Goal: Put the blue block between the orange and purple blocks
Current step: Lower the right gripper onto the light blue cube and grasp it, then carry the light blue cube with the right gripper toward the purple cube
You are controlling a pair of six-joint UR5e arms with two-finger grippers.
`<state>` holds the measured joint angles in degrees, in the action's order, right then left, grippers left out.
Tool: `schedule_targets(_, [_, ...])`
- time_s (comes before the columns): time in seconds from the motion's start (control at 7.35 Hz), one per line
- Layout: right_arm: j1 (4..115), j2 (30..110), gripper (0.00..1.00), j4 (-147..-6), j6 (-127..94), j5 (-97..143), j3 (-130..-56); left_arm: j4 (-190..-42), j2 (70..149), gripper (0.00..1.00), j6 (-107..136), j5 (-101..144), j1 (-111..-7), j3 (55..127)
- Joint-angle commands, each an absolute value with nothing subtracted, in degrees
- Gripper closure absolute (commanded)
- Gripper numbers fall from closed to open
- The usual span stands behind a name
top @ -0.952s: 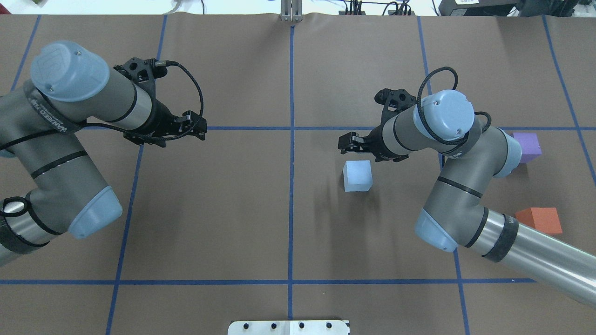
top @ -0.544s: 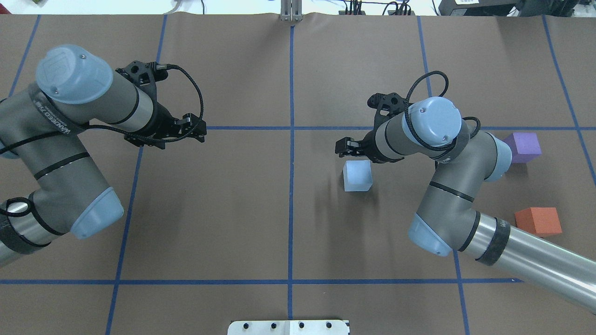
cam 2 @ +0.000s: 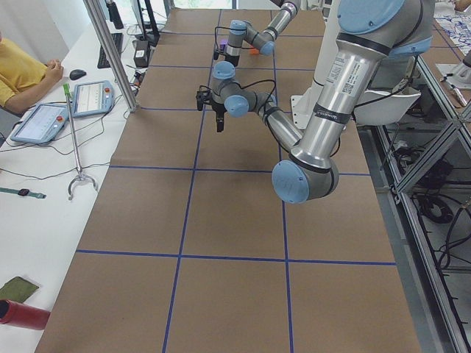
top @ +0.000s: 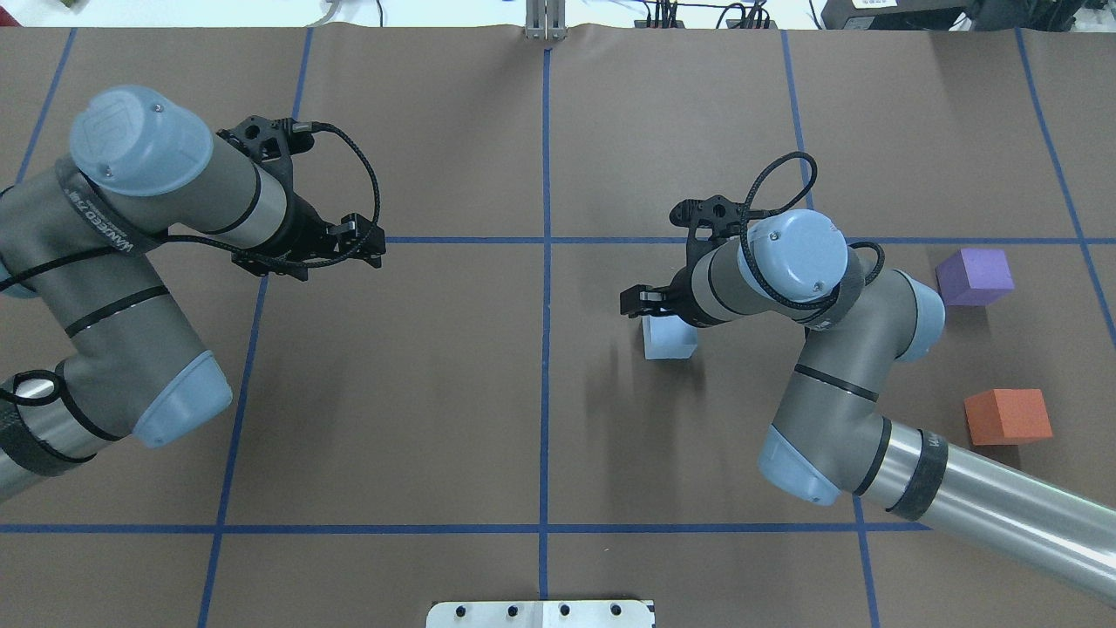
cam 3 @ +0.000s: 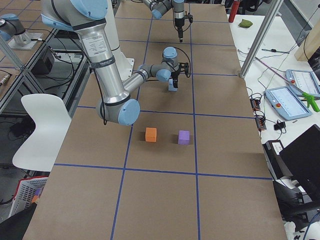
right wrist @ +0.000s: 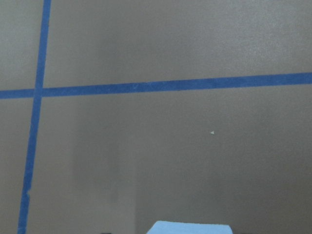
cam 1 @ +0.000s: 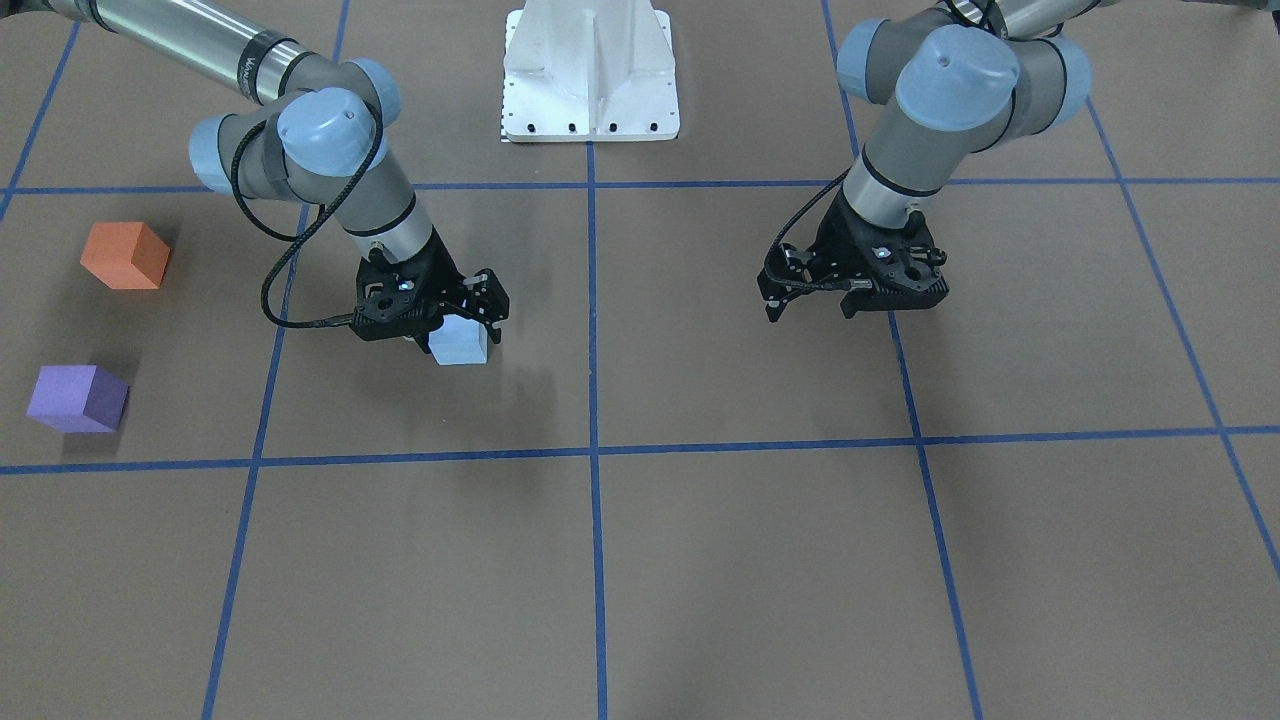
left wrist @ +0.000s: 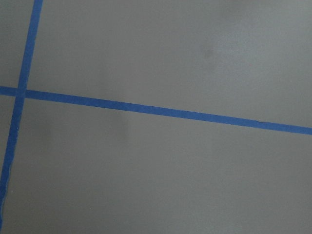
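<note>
Reaching to grasp: my right pincer (cam 1: 458,322), starting to close, hangs just over the blue block (cam 1: 462,348), well apart from the orange block (cam 1: 124,255) and purple block (cam 1: 77,398); next, I judge, I must lower squarely astride it, then pinch.

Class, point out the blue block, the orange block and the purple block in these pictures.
blue block (top: 667,338): overhead view, uncovered part of its top face.
orange block (top: 1004,410): overhead view, middle of its top face.
purple block (top: 972,270): overhead view, middle of its top face.
</note>
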<state>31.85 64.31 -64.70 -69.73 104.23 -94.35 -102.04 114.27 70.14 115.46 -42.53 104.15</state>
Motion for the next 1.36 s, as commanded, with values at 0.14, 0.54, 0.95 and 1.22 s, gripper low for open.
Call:
schedule_targets(0.14, [30.7, 64.1, 0.34, -64.9, -68.0, 102.6, -93.9, -102.0, 114.2, 0.0, 70.2, 115.6, -42.5, 104.2])
schedule_targets(0.54, [30.8, 65.0, 0.87, -65.0, -66.0, 102.7, -94.6, -102.0, 114.2, 0.0, 70.2, 115.6, -42.5, 104.2])
schedule_targets(0.95, [43.4, 71.0, 1.0, -70.3, -58.7, 113.5, -102.6, -102.0, 114.3, 0.0, 70.3, 115.6, -42.5, 104.4])
schedule_targets(1.22, [48.2, 84.1, 1.0, -67.0, -55.2, 114.3, -106.3, -102.0, 114.3, 0.0, 70.7, 115.6, -42.5, 104.9])
